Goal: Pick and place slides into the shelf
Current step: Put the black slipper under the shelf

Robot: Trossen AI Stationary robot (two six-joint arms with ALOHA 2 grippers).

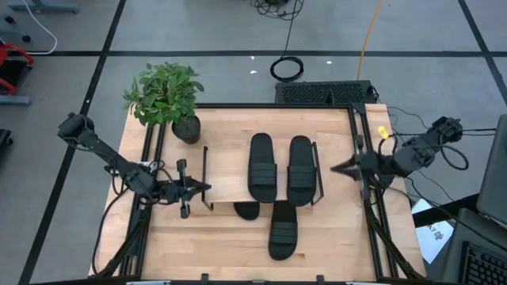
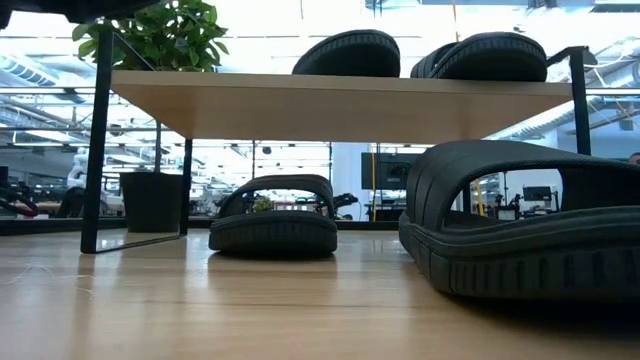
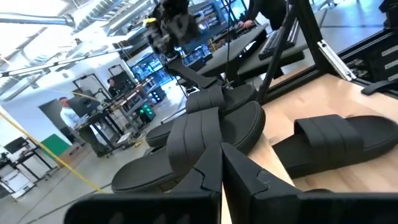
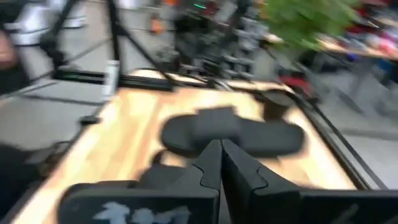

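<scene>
Landmark: shelf (image 1: 230, 186). Order is near to far from the table's front edge.

Nearest, one slide on the tabletop (image 1: 283, 228) lies in front of the shelf, fully outside it. Next, a slide under the board (image 2: 273, 218), only its tip poking out past the shelf's front edge in the high view. On top of the shelf, two slides side by side: left top slide (image 1: 261, 166) and right top slide (image 1: 300, 169).

Left gripper (image 1: 204, 188) sits just off the shelf's left end, fingers pinched together, holding nothing. Right gripper (image 1: 334, 168) sits just off the shelf's right end, also pinched together and empty.

Step, as judged: between picks, three slides shelved and one left. The next move calls for an arm to open its fingers, reach the tabletop slide in front of the shelf, grip it by the strap, then carry it onto or under the board.
</scene>
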